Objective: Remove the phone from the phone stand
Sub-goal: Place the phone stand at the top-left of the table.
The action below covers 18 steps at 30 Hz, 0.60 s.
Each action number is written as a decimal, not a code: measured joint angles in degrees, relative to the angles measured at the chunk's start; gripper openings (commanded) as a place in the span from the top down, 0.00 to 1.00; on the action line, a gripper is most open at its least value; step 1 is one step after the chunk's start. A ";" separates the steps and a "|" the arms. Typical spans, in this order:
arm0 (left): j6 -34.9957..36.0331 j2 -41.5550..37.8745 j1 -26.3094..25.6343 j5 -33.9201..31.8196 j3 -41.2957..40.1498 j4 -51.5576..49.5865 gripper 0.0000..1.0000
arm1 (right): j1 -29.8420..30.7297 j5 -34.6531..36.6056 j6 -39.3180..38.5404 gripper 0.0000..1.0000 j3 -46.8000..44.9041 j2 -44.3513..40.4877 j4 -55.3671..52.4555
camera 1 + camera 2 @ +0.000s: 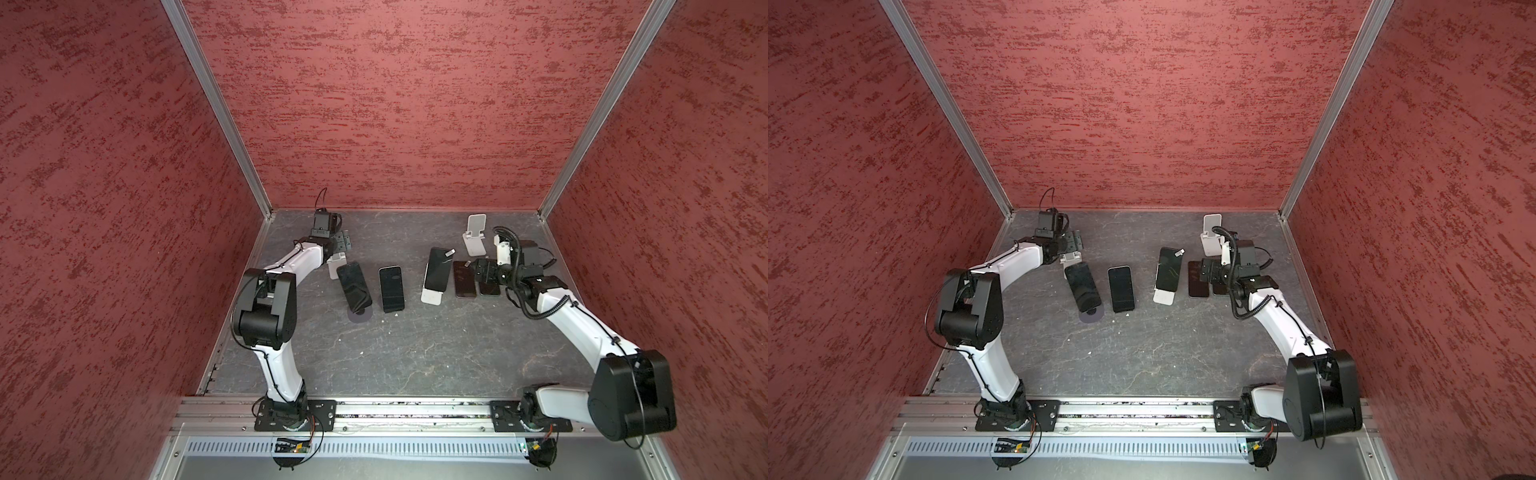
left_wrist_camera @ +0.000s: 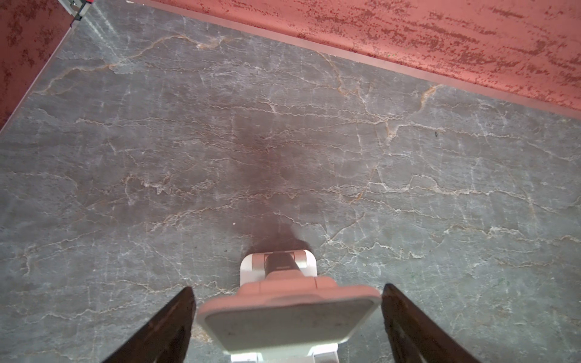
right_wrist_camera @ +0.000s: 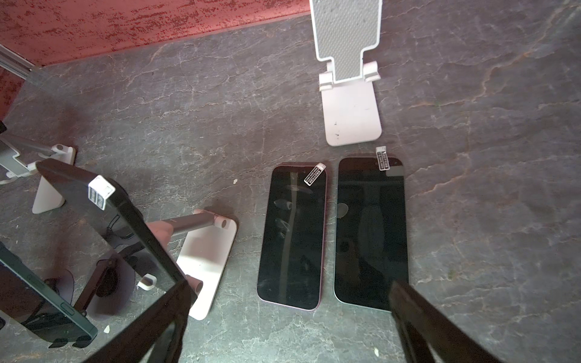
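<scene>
top views / stand phones: dark glossy phone (image 1: 437,269) leans on white flat-base stand (image 1: 431,296), mid-surface, near right arm. Second dark phone (image 1: 352,284) is propped on black round-base stand (image 1: 360,316), near left arm. Neither is off yet.
top views / surface: grey marbled surface (image 1: 415,353); another black phone (image 1: 391,289) is propped up between the two stands.
left wrist / left end effector (image 2: 288,287): wide, empty. It straddles the tilted top plate of empty white stand (image 2: 289,317), fingers just beside the plate edges. Contact: cannot tell.
right wrist / right end effector (image 3: 290,283): wide, empty. It hangs above pink-edged phone (image 3: 292,235) and silver-edged phone (image 3: 371,232), which lie flat, side by side. One finger (image 3: 151,323) overlaps the dark glossy phone's lower corner. Contact: cannot tell.
right wrist / other: white perforated stand (image 3: 349,94), empty, behind the flat pair.
risk 1: right finger is that close, so a sideways swing could clip the dark glossy phone and tip it over with its light stand.
risk 2: an off-centre close on the glossy edge could let the phone slip and drop onto the flat pair.
risk 3: if the left arm moves off without clearing the plate, it could snag the empty white stand and drag it into the second dark phone just beside it.
</scene>
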 measured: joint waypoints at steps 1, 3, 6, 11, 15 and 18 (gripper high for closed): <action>-0.15 -0.33 -0.04 -0.15 0.00 -0.02 0.00 | 0.00 0.00 -0.02 0.01 0.00 0.00 0.00; -0.28 -1.33 -0.09 -0.31 0.00 -0.13 0.00 | 0.00 0.00 0.00 0.01 0.00 0.00 0.00; -0.33 -3.85 -0.11 -0.37 0.00 -0.20 0.00 | 0.00 0.00 0.00 0.01 0.00 0.00 0.00; -0.76 -9.03 -0.17 -0.31 -0.07 -0.17 0.00 | 0.00 -0.02 0.00 0.01 0.00 0.00 0.02; -1.62 -13.40 -0.33 -0.31 -1.16 -0.20 0.00 | 0.00 -0.02 0.07 0.01 0.00 0.00 0.07; -2.27 -16.39 -0.48 -0.44 -1.90 -1.14 0.00 | 0.00 -0.04 0.11 0.01 0.00 0.00 0.07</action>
